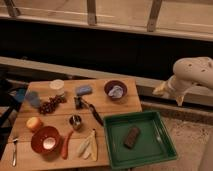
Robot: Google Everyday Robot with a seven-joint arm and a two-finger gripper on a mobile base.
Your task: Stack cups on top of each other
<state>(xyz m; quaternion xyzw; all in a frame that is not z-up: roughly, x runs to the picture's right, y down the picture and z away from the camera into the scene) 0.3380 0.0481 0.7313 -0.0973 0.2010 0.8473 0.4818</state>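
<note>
Hovering gripper (162,90) well right of cups (57,86)

A wooden table (126,104) carries a green tray (146,151) holding a brown block (132,137), an orange bowl (36,143), a maroon bowl (108,86), grapes (50,106), a carrot (66,145) and a fork (14,150).

High oblique view, over table (121,106) — gripper (161,90) far right
</note>
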